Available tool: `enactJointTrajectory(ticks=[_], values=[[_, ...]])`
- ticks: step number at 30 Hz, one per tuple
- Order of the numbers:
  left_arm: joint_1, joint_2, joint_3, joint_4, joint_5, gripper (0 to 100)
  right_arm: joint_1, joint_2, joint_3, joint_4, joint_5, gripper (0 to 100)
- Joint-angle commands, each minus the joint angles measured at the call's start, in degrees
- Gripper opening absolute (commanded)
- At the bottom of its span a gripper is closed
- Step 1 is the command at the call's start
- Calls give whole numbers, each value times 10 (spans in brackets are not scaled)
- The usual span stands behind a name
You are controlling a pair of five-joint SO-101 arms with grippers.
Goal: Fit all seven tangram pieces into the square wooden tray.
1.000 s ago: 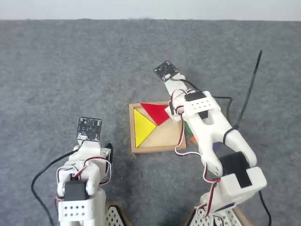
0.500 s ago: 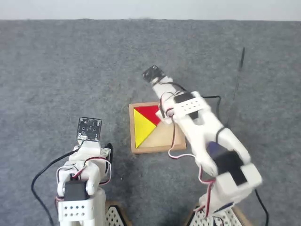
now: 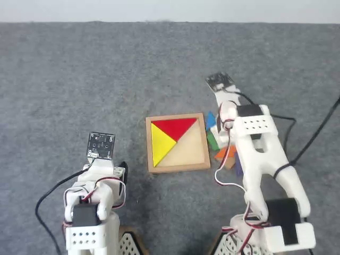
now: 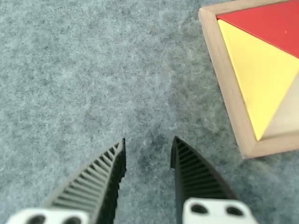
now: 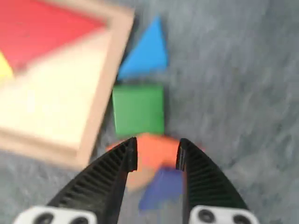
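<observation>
At table centre I see the square wooden tray [image 3: 177,169] with the red piece [image 3: 175,127] and yellow piece [image 3: 161,142] seated in it. The blue triangle [image 5: 145,51], green square [image 5: 138,109], orange piece [image 5: 156,155] and purple piece [image 5: 161,186] lie loose at its 3 o'clock. My right gripper [image 5: 156,143] hangs over that cluster, fingers apart and empty; my left gripper [image 4: 147,151], at the tray's 8 o'clock, is also parted and empty.
</observation>
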Motion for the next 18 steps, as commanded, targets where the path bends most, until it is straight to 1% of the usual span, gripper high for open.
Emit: enactJointTrajectory(ticks=[1, 7, 11, 14, 18], values=[[1, -16, -5, 5, -4, 153, 21, -43, 33, 21, 11, 148], [1, -16, -5, 5, -4, 153, 18, -42, 94, -19, 6, 147], [1, -16, -5, 5, -4, 153, 17, -42, 123, -54, -37, 147], [1, -16, -5, 5, -4, 153, 21, -41, 131, -75, -40, 147], [1, -16, -5, 5, -4, 153, 22, -41, 129, -78, -43, 148]])
